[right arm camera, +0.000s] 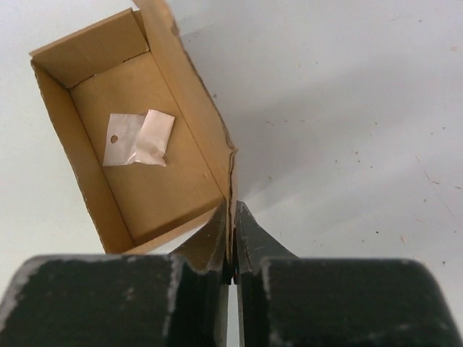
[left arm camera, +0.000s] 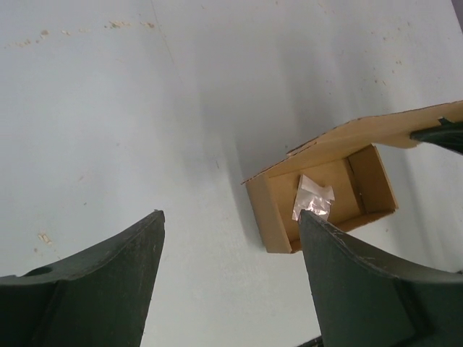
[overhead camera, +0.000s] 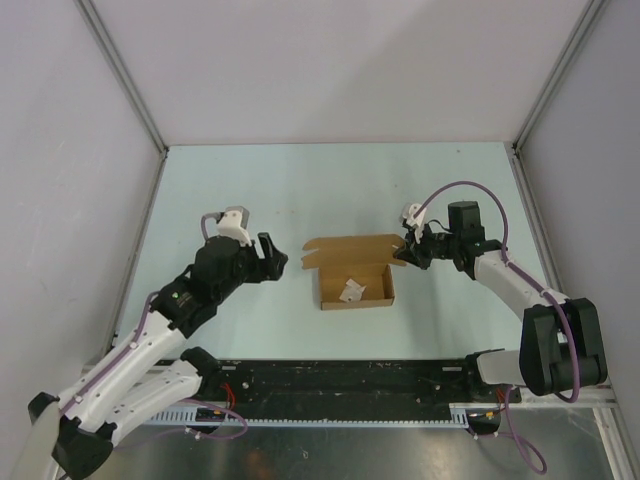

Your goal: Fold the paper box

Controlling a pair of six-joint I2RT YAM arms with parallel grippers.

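Left tool (overhead camera: 272, 256) nearest on the left wrist view: jaws wide apart, nothing in them, hanging over bare tabletop (overhead camera: 300, 190) just left of the paper box (overhead camera: 375, 284). Box sits mid-tabletop between both arms, tray part formed and open-topped, lid flap (overhead camera: 350, 247) raised off the table behind it, not yet closed. Small white packet (right arm camera: 137, 139) lies on the box floor. Right tool (right arm camera: 231, 225) is nipped nearly closed on the thin cardboard edge at the box's right-hand corner.

Step looks like bracing the box to bring the lid over. Keep the right pinch light so the wall doesn't crease, bring the left tool in to hold the left side, fold along the scored line, don't drag the box.

Hard to tell: whether the pinched piece is the side wall or a corner tab. Right tool covers that corner from above. Lid cut off at the left wrist frame edge; tab shapes unclear.
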